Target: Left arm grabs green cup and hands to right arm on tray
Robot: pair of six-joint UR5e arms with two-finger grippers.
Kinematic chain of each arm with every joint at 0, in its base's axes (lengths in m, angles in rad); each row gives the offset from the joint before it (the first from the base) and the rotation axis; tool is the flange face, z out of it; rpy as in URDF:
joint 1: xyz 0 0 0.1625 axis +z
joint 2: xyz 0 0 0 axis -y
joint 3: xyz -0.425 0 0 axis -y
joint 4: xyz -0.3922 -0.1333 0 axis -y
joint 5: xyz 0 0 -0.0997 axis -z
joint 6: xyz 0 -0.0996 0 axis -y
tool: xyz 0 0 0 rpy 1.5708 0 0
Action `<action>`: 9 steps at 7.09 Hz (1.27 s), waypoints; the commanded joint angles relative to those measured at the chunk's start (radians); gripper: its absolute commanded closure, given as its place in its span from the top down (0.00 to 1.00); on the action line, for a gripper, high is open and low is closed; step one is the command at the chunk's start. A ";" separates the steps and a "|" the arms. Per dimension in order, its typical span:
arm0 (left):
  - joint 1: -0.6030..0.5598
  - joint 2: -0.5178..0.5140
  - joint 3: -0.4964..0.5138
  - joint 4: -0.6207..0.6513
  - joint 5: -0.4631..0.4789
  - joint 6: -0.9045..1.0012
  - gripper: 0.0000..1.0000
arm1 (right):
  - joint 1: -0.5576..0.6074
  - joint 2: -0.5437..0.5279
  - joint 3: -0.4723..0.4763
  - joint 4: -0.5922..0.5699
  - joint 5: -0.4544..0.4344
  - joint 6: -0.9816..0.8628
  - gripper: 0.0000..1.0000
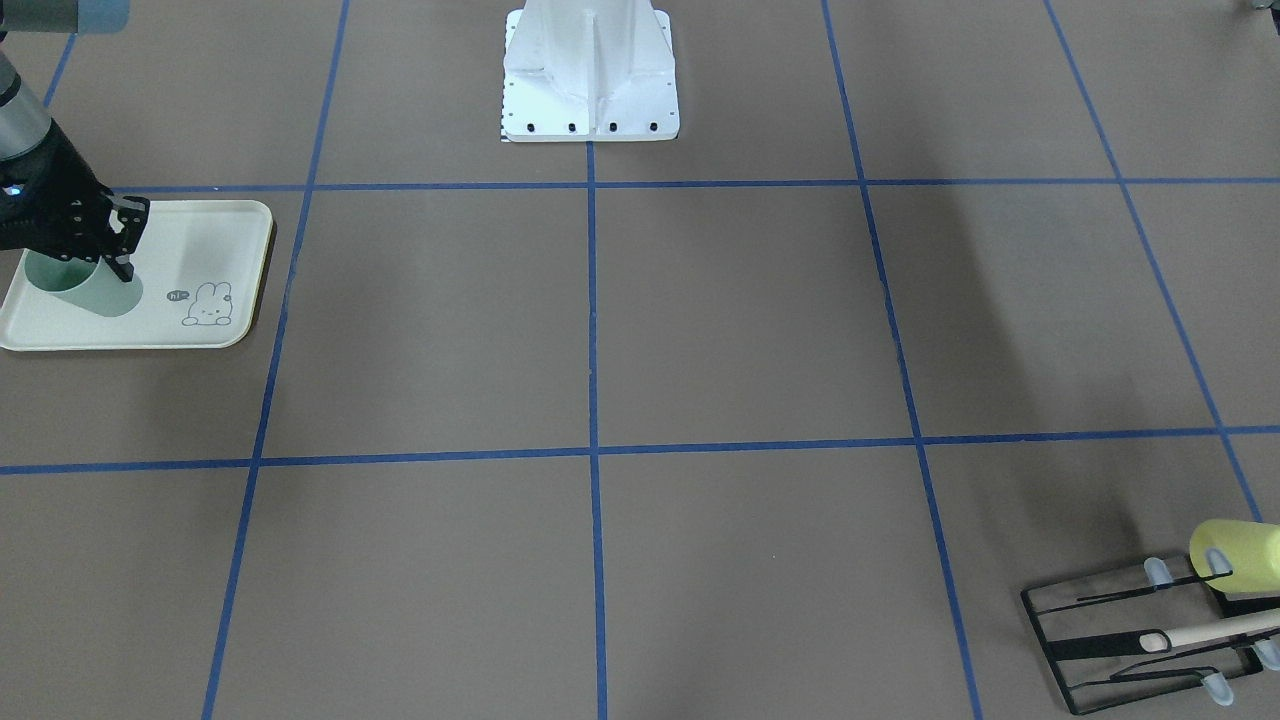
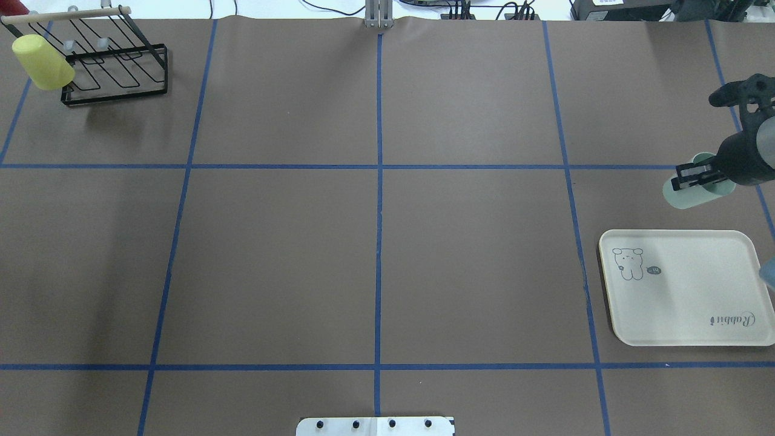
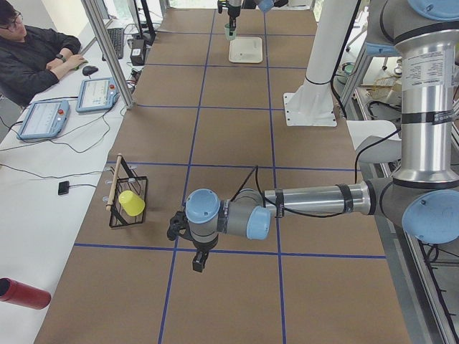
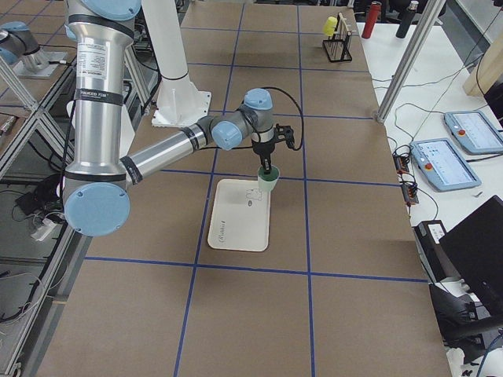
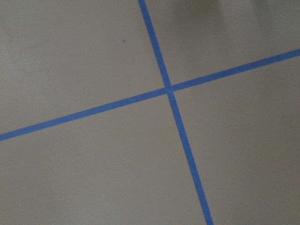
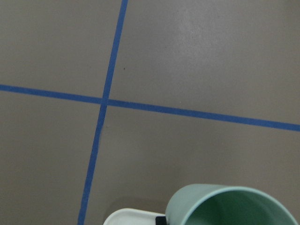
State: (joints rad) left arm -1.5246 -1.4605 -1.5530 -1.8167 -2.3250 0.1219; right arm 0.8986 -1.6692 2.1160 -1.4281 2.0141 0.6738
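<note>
Grasp: my right gripper [image 2: 691, 175] clamps the green cup [image 1: 95, 295] by its rim, upright over the tray's [image 1: 215, 230] far edge; contact unclear to me. Left arm [image 3: 308, 201] hovers high near the wire rack [image 3: 129, 197]; I cannot tell the left gripper's [image 3: 176, 226] state.

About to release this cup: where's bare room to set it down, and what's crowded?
The tray is bare between its printed bunny and Rabbit script; the green cup, in the jaws of the right arm, hangs by the bunny end. The table's middle squares are bare too. Crowded only at the black wire rack holding the yellow cup.
</note>
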 commanded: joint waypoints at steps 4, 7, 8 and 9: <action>-0.019 0.002 -0.015 0.019 -0.050 -0.004 1.00 | -0.107 -0.038 -0.082 0.112 -0.055 0.020 0.00; -0.019 0.002 -0.015 0.019 -0.051 -0.004 1.00 | -0.119 -0.041 -0.108 0.116 -0.057 0.020 0.00; -0.019 0.002 -0.016 0.019 -0.051 -0.004 1.00 | -0.119 -0.046 -0.108 0.116 -0.055 0.020 0.33; -0.019 0.002 -0.016 0.019 -0.051 -0.004 1.00 | -0.119 -0.046 -0.108 0.116 -0.057 0.020 0.64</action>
State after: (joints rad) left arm -1.5431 -1.4588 -1.5687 -1.7978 -2.3761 0.1181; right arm 0.7801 -1.7130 2.0088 -1.3116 1.9581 0.6934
